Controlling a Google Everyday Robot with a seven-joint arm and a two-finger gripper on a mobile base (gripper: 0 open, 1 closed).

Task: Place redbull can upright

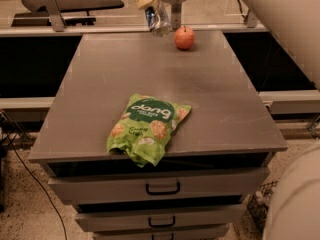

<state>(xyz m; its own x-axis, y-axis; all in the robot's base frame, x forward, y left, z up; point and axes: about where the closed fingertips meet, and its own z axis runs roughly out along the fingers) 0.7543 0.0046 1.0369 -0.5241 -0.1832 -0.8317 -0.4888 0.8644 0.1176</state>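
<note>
Nearest to you, at the lower right edge, a pale rounded part of the robot's body (295,199) fills the corner. Beside it stands the front of the table (90,84), with stacked drawers below its top; the upper drawer (100,189) and the one under it each carry a dark handle.

On the near part of the grey top lies a green snack bag (147,129). It lies flat with its printed face up, and its lower end hangs a little over the front edge, above the upper drawer.

Beyond the bag you see a broad stretch of bare table top. Close to the far edge, right of centre, an apple (184,37) rests on the surface.

Just left of the apple and apart from it, the can (159,23) hangs in the air above the far edge of the table. It is tilted, its upper end leaning left toward the hand, and its lower end does not touch the top. You can make out a silver body with a blue patch.

The hand (149,1) is at the top of the view, directly above the can, and it is closed around the can's upper end. The pale arm (280,14) reaches in from the upper right.

A pale rail (75,30) runs behind the table.
</note>
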